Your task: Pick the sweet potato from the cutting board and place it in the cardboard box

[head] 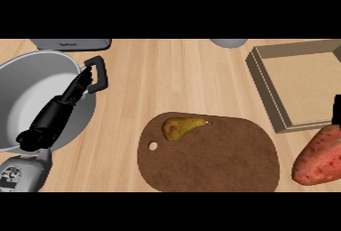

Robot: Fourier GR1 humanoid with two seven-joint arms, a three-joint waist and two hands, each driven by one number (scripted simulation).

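Note:
The reddish sweet potato (pixel 318 157) hangs at the right edge, to the right of the brown cutting board (pixel 220 162) and just below the near corner of the cardboard box (pixel 266 85). Only a black sliver of my right hand (pixel 336 108) shows above it at the frame's edge, and it seems to hold the potato from the hidden side. The box stands open at the back right. My left hand (pixel 63 106) lies with straight fingers over the silver pot at the left, holding nothing.
A yellow-brown pear (pixel 180 127) lies on the board's far left part. The large silver pot (pixel 26 76), with a black handle (pixel 98 74), fills the left side. A grey appliance (pixel 70 43) and a grey round object (pixel 230 42) sit along the back edge.

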